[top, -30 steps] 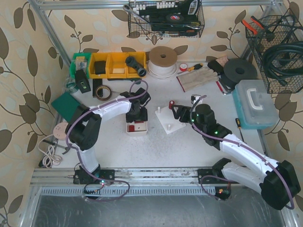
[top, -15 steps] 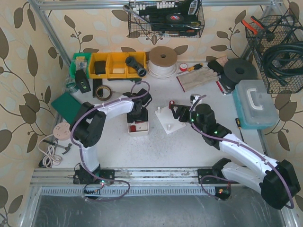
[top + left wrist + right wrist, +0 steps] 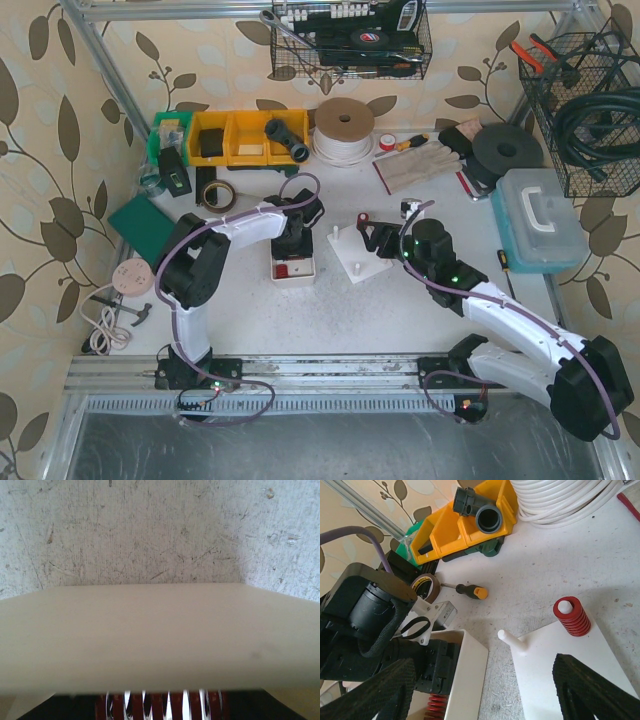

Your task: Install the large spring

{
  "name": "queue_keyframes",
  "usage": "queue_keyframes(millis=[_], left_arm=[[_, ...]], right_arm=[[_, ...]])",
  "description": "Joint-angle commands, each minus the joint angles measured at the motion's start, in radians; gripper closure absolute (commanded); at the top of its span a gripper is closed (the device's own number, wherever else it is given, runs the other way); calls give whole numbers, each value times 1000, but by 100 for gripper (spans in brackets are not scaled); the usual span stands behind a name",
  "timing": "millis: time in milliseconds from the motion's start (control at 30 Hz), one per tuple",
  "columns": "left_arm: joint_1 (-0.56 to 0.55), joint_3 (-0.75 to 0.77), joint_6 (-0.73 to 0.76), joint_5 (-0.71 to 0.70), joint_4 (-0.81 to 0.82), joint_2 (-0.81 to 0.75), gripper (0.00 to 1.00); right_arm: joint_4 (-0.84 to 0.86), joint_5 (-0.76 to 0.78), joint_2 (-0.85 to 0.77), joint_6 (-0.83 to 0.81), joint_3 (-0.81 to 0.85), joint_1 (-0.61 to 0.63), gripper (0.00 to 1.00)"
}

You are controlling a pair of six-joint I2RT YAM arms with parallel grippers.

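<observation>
Large spring (image 3: 160, 706): was mostly hidden behind the box wall (image 3: 160, 635), cut by the lower edge.
Right fingers (image 3: 592, 687): tips were cut off below.

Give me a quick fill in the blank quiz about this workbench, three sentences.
The spring on a peg of the white plate is coloured ____.
The black pipe fitting lies in a ____ bin.
The tray under the left gripper contains a second ____.
Missing words: red, yellow, spring.

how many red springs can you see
3: one spring on a peg of the white base, two springs in the white box beneath the left gripper. More may be hidden there.
</observation>
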Motion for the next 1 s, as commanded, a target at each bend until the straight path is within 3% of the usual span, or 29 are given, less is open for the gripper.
queue_keyframes(millis=[0,100,667,800,967], left_arm=[[-3,23,-13,-9,11,18,68],[-3,34,-34,-8,-7,-6,80],[13,23,-245,144,38,-314,81],[39,-103,-427,224,183,-460,84],[43,-269,-646,255,433,-637,84]], right_arm=[[22,-17,2,-15,2,5,25],[20,-19,-3,-17,3,5,25],[144,-103,-6,-18,-13,23,28],[285,-111,-15,-7,-61,70,28],[388,-3,-12,-111,-83,237,30]])
